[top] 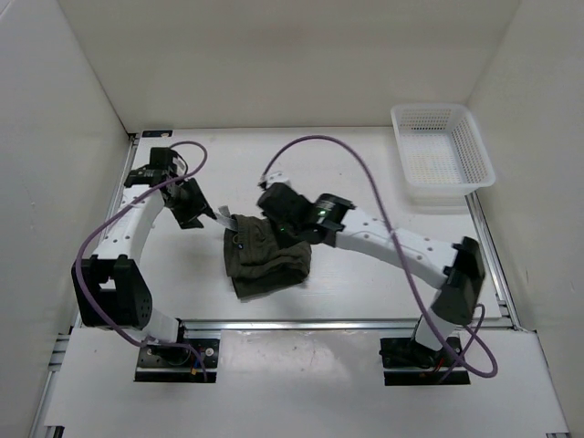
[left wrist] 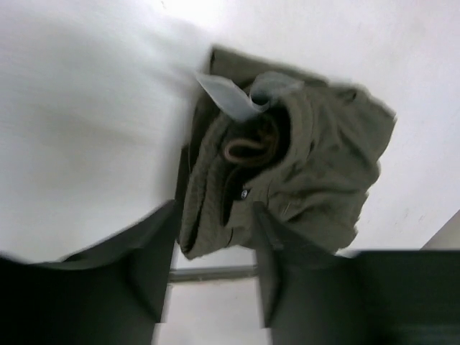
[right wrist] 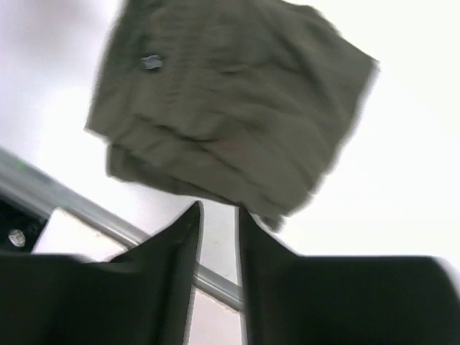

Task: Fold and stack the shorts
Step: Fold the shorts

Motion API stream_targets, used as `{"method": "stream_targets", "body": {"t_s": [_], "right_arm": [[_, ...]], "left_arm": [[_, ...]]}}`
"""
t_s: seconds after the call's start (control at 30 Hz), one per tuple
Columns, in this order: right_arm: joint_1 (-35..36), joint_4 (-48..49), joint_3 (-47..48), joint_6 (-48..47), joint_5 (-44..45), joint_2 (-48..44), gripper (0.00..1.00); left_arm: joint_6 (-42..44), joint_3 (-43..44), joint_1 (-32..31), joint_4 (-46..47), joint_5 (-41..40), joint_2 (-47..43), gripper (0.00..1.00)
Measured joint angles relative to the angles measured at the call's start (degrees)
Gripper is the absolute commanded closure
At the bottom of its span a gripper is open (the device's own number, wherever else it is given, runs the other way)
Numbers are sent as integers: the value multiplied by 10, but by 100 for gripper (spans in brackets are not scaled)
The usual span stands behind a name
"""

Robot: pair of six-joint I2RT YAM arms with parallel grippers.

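The shorts (top: pixel 266 257) lie as a folded dark olive bundle in the middle of the white table, with a white label (top: pixel 225 219) poking out at the upper left corner. In the left wrist view the shorts (left wrist: pixel 302 158) show their gathered waistband and the label (left wrist: pixel 237 97). My left gripper (top: pixel 208 213) hovers just left of the bundle; its jaws (left wrist: pixel 214 210) stand open and empty. My right gripper (top: pixel 285 224) hangs over the bundle's far edge. In the right wrist view the shorts (right wrist: pixel 230 108) lie just beyond the right gripper (right wrist: pixel 218 208), whose fingers stand a narrow gap apart with nothing between them.
A white plastic mesh basket (top: pixel 441 155) stands at the back right of the table. A metal rail (top: pixel 347 322) runs along the near edge, just in front of the bundle. White walls close in the left, back and right sides.
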Motion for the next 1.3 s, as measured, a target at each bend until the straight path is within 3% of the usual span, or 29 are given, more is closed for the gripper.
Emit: {"method": "stream_targets", "body": {"t_s": [0.07, 0.1, 0.13, 0.2, 0.37, 0.47, 0.57, 0.67, 0.73, 1.17, 1.27, 1.3], "right_arm": [[-36, 17, -55, 15, -11, -49, 68], [-58, 22, -85, 22, -21, -72, 55], [-76, 23, -104, 30, -27, -85, 50], [-107, 32, -141, 37, -48, -97, 36], [-146, 52, -213, 53, -128, -96, 31], [-156, 58, -231, 53, -165, -96, 28], [-153, 68, -233, 40, -180, -96, 23], [-136, 75, -237, 17, -178, -96, 22], [-116, 78, -245, 4, -169, -96, 22], [-89, 144, -270, -37, -96, -34, 40], [-89, 160, -271, -37, -87, -22, 69], [-88, 165, -272, -33, -79, -20, 93]], "left_arm": [[2, -23, -22, 1, 11, -7, 31], [2, -36, -36, 1, 16, -9, 28], [1, -46, -51, 2, 22, -9, 16], [-1, -63, -82, 8, 28, -5, 4], [-8, -67, -134, 25, 33, 30, 3], [-12, -65, -148, 35, 32, 64, 17], [-13, -64, -161, 46, 32, 105, 47], [-14, -64, -169, 52, 33, 137, 90], [-10, -64, -172, 55, 35, 144, 90], [-16, -35, -173, 50, 32, 102, 90], [-16, -35, -173, 47, 32, 102, 90], [-16, -35, -173, 45, 32, 102, 90]]}}
